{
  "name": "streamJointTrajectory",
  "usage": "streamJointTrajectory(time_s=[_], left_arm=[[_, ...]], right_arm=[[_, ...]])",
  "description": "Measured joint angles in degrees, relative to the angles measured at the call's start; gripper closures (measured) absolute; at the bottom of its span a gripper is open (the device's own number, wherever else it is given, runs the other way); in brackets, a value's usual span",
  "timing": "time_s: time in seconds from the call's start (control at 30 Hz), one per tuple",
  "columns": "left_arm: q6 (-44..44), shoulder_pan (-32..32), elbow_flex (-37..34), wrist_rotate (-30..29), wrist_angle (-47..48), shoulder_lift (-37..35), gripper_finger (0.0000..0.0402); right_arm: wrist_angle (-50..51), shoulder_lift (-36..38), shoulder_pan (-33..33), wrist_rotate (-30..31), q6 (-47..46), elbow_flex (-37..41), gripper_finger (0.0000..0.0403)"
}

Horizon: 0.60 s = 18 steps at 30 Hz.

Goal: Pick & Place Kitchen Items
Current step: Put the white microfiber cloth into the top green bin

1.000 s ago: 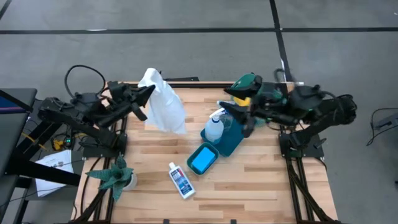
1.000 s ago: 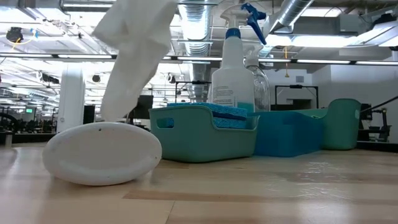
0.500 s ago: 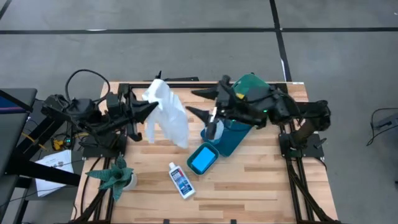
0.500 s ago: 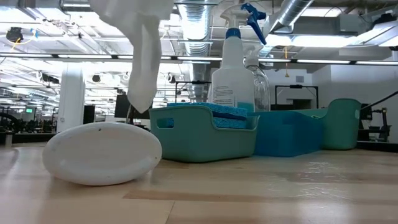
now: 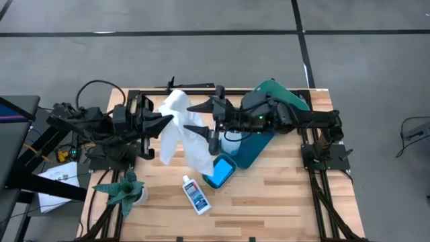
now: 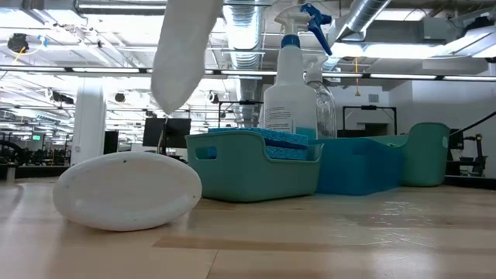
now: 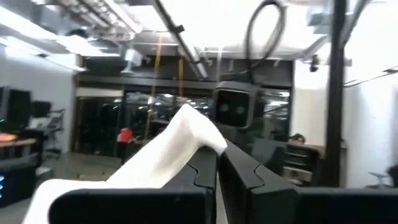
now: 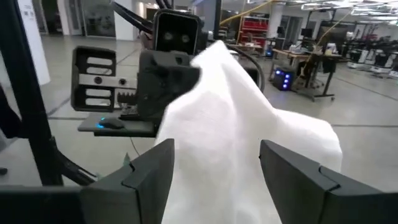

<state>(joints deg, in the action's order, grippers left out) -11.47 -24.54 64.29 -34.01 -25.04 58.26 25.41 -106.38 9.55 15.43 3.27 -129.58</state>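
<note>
Left gripper [image 5: 161, 123] was clamped on the hanging cloth [image 5: 180, 128]; right gripper [image 5: 196, 119] stood open beside it. A mistimed handover risked dropping the cloth.

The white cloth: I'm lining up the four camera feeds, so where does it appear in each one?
High view: the white cloth hangs mid-table between both arms, pinched by the left end effector.
Low view: it hangs at top centre-left, above the white oval object.
Left wrist view: pinched between the fingers.
Right wrist view: fills the centre, before the open right end effector.
Shared landmark: the cloth itself.
</note>
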Motion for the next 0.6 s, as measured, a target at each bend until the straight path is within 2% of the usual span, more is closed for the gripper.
streamJointTrajectory(time_s=[0.13,0.27,0.6], left_arm=[[-0.10,1.52,0.00,6.66,-0.22,0.02,0.0401],[0.06,3.23,0.00,10.72,-1.50,0.01,0.0401],[0.12,6.41,0.00,11.92,-8.84,0.00,0.0401]], right_arm=[[0.04,-0.81,-1.17,-2.38,-0.29,-0.07,0.0175],[-0.41,-1.18,-2.31,-7.99,-1.74,-0.12,0.0175],[-0.08,-4.14,-4.07,-16.21,-5.45,-0.09,0.0175]])
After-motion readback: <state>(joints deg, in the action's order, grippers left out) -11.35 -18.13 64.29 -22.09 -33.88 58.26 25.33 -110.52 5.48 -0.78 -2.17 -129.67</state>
